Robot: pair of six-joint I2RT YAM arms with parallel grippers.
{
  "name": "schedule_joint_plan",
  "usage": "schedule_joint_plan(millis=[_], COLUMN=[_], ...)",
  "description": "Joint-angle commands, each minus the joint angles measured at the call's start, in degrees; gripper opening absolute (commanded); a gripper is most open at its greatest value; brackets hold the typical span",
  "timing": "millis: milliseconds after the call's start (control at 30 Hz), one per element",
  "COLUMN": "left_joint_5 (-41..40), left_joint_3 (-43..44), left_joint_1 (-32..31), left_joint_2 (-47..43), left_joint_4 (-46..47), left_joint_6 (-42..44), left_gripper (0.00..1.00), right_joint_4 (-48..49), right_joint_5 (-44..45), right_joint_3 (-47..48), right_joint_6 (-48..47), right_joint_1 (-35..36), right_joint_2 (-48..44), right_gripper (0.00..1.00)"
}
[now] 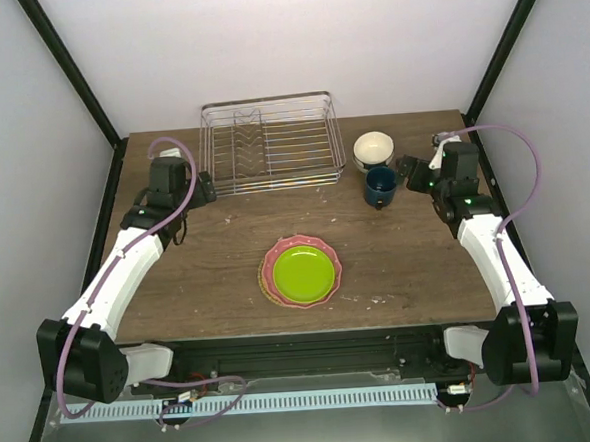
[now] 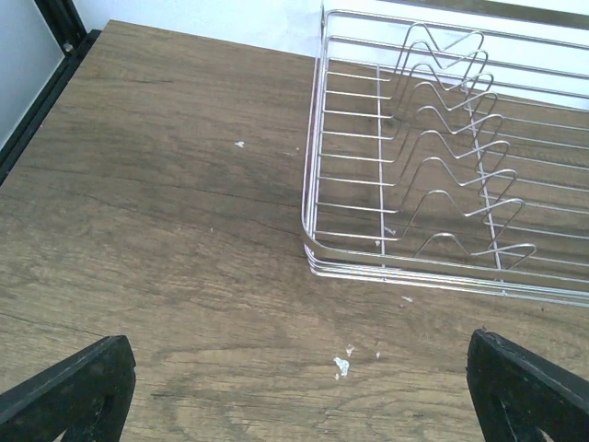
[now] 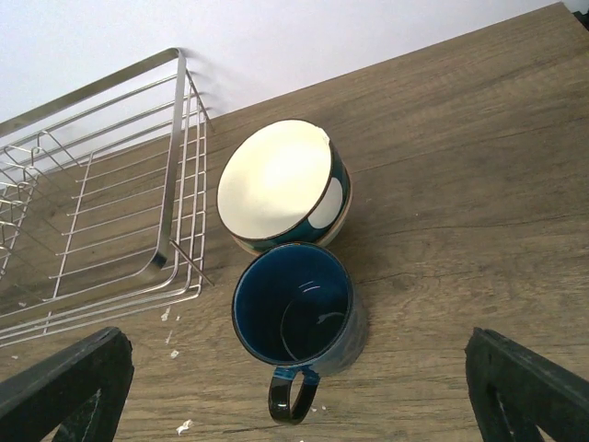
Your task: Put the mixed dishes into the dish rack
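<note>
The silver wire dish rack (image 1: pixel 267 143) stands at the back centre and holds nothing; its near-left corner shows in the left wrist view (image 2: pixel 405 184). My left gripper (image 1: pixel 207 189) is open and empty just before that corner (image 2: pixel 299 391). The lime-green plate (image 1: pixel 301 271) lies on the pink scalloped plate (image 1: pixel 269 267) mid-table. The cream bowl (image 1: pixel 373 148) sits right of the rack and seems nested in a second pale bowl (image 3: pixel 276 180); no mint bowl can be told apart. The dark blue mug (image 1: pixel 380 187) stands upright in front of it (image 3: pixel 294 308). My right gripper (image 1: pixel 410 172) is open beside the mug (image 3: pixel 299 391).
The brown wooden table (image 1: pixel 208 276) is boxed in by white walls with black corner posts (image 1: pixel 71 74). White crumbs (image 2: pixel 341 366) lie on the wood near the rack. The mug's handle (image 3: pixel 292 398) points toward my right wrist camera.
</note>
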Motion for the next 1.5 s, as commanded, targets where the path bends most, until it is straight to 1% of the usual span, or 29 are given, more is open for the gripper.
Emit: schedule_joint_plan(millis=[0,167,267,433,533,667,800,967,1133,1267,1467], left_joint_5=[-0.6,-1.9,-1.3,3.5,6.3,9.8,12.1,16.2,18.2,18.3,18.9], left_joint_3=[0.1,0.1,0.2,-1.3,-0.9,3.1,8.8,17.6,23.4,26.2,28.5], left_joint_1=[0.0,0.0,0.0,0.0,0.0,-0.1,-0.1,0.0,0.0,0.0,0.0], left_joint_2=[-0.6,-0.9,-1.2,-2.0,-1.0,3.1,8.3,16.7,25.4,30.3,34.8], left_joint_4=[0.6,1.1,1.3,3.9,4.8,3.5,1.8,0.1,0.2,0.1,0.4], left_joint_6=[0.8,0.7,0.9,3.8,5.5,7.2,8.9,9.0,8.2,7.7,7.7], left_gripper=[1.0,1.0,1.0,1.0,1.0,1.0,1.0,1.0,1.0,1.0,1.0], right_joint_4=[0.0,0.2,0.0,-0.5,-1.8,-3.3,-3.3,-5.0,-5.9,-5.9,-6.1], right_joint_5=[-0.5,-1.1,-1.2,-0.1,1.0,2.7,2.1,1.5,3.1,3.1,2.9], right_joint_3=[2.5,2.6,2.8,3.1,3.7,4.5,4.1,5.2,5.6,5.5,6.0], right_joint_6=[-0.2,-0.2,-0.4,-1.1,-2.0,-3.2,-4.9,-5.7,-6.6,-7.0,-6.8], right_joint_1=[0.4,0.4,0.4,0.4,0.4,0.4,0.3,0.4,0.3,0.4,0.4], right_joint_2=[0.6,1.4,1.7,1.4,1.2,1.3,1.6,3.1,4.0,4.4,6.4], right_gripper=[1.0,1.0,1.0,1.0,1.0,1.0,1.0,1.0,1.0,1.0,1.0])
